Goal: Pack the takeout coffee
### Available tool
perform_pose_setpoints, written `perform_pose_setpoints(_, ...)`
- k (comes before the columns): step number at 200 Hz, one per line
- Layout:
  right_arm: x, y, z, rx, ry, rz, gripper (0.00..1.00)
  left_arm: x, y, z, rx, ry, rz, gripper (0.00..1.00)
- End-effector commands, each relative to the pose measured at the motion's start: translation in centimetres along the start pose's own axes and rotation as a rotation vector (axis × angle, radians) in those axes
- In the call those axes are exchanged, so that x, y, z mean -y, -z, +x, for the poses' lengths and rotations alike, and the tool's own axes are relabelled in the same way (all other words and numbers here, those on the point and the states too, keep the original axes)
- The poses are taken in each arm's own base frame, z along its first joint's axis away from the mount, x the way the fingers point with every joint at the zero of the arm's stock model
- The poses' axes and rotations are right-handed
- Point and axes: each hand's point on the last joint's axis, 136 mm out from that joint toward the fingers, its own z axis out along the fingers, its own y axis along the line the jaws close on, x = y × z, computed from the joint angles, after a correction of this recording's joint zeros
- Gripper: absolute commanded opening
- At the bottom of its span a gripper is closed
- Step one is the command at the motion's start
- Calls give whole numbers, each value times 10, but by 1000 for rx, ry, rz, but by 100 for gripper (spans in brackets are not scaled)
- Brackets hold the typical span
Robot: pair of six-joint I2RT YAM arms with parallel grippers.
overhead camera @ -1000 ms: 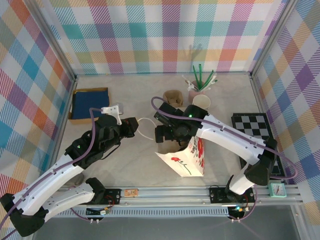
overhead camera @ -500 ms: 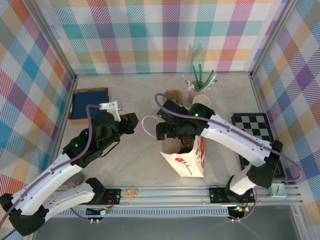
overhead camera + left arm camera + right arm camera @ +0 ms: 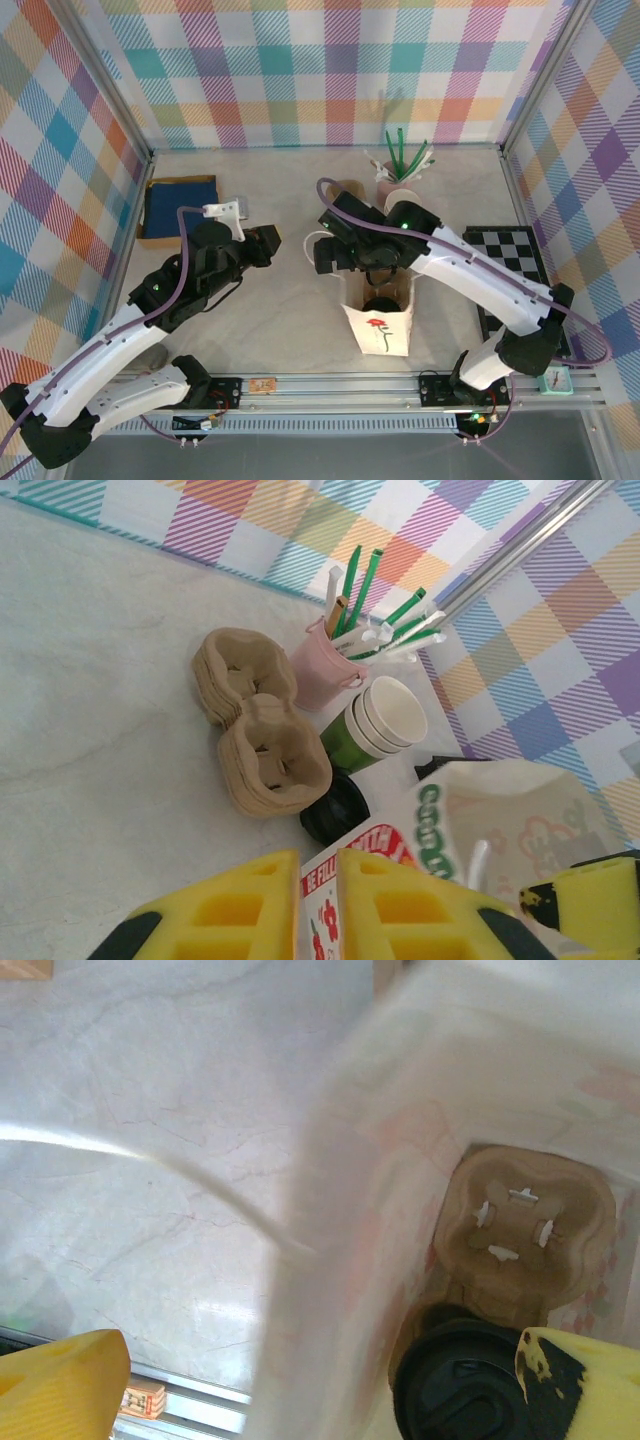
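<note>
The takeout coffee (image 3: 465, 1385) is sitting inside the white bag (image 3: 381, 325), directly under the wide-open right tool (image 3: 330, 1380), so packing is looking nearly finished, while the left tool (image 3: 318, 900) is hanging nearly closed and empty left of the bag.

The top external camera looks steeply down from behind the arms over the whole worktop (image 3: 290, 330). The left wrist camera looks low toward two o'clock; the right wrist camera peers closely down into the white paper bag (image 3: 330, 1260), which all three share.

Both arms reach toward the white paper bag (image 3: 378, 315). The right pincer (image 3: 345, 255) hangs over its open top with jaws wide apart. The left pincer (image 3: 268, 243) is just left of the bag, jaws nearly closed, holding nothing
</note>
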Motion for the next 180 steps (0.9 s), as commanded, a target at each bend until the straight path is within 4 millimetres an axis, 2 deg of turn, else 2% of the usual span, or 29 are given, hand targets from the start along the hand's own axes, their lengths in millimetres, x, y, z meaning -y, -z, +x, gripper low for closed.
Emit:
perform_pose_setpoints(1,8,18,-6,36,13,1,99,19,7,-14,36,-15,59,20)
perform_pose_setpoints(60,10,25,-9,53,15,5,99,20,6,-15,35,-18,58,21)
perform_pose_setpoints(98,15,36,-15,77,22,19,99,24,3,-15,30,-18,78,27)
perform_pose_setpoints(150,22,45,-6,60,31,13,99,31,-1,-17,29,-31,95,30)
perform_pose_setpoints(180,37,54,-4,59,42,67,99,34,-3,-17,22,-40,103,31)
